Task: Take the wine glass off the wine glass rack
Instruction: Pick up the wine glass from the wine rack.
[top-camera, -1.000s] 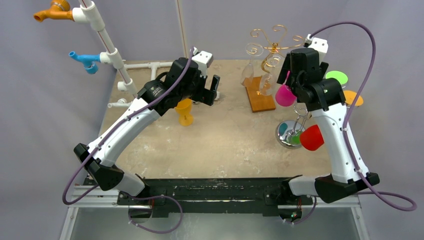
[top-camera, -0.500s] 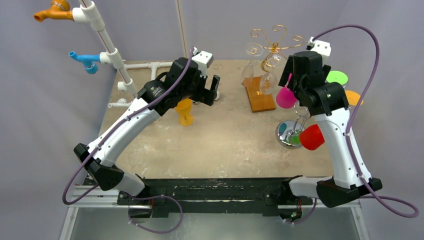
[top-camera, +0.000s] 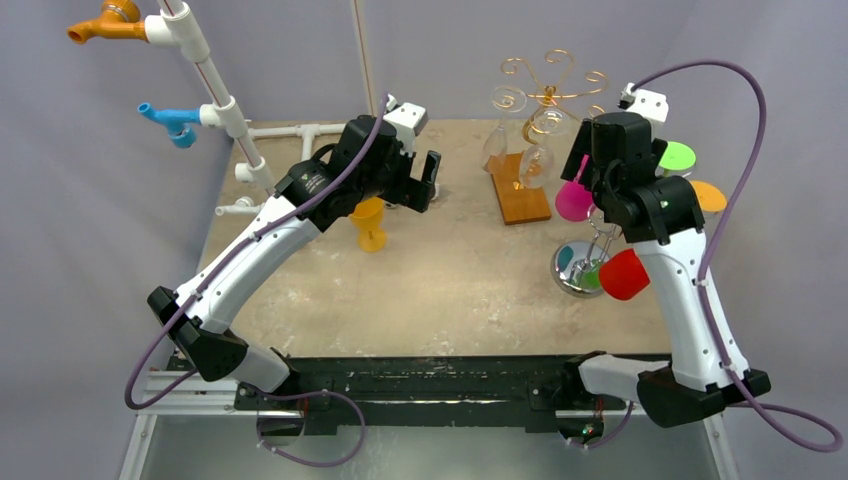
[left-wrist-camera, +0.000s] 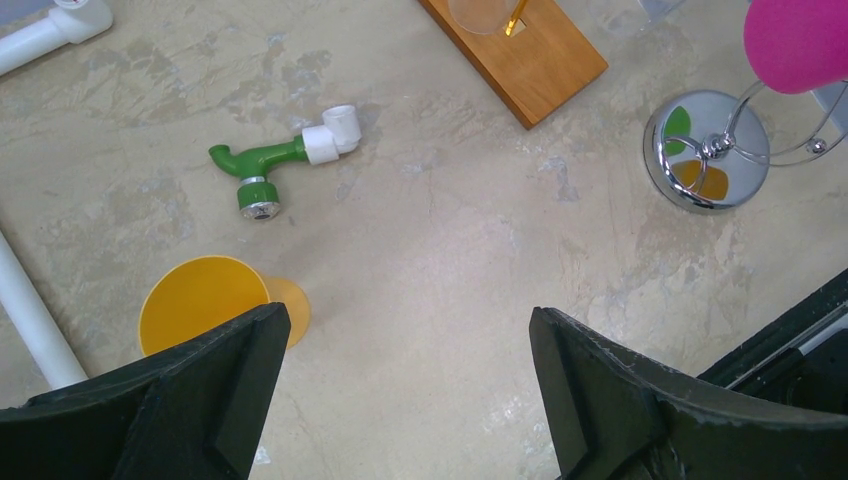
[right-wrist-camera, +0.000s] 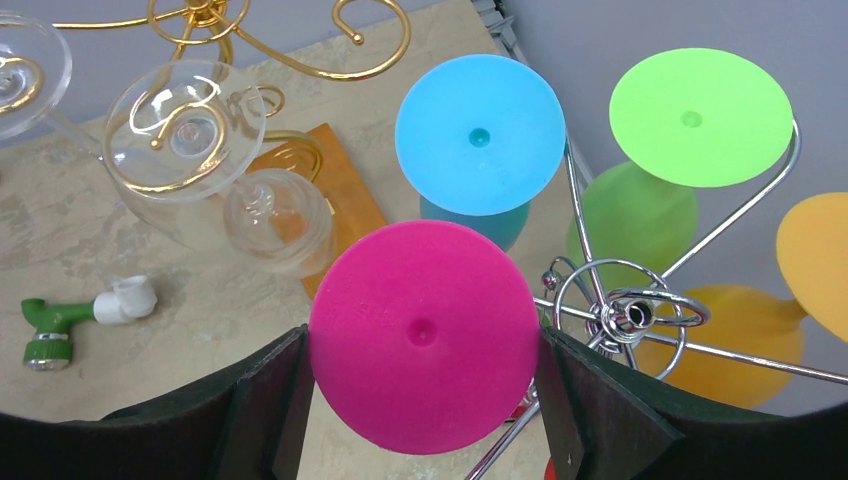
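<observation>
Right gripper (right-wrist-camera: 424, 400) part-open, clamped on round foot of pink plastic wine glass (right-wrist-camera: 420, 335), just beside chrome wire rack (right-wrist-camera: 622, 316). Left gripper (left-wrist-camera: 405, 330) wide open, empty, above beige counter (left-wrist-camera: 430, 250).

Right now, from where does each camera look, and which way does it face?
Top external: above and behind the bases, looking down on the table; left arm and right arm show.
Left wrist: looks down at the yellow glass and green fitting; open jaws show.
Right wrist: faces the pink glass, its foot between the jaws.
Wrist views share the green fitting.
</observation>
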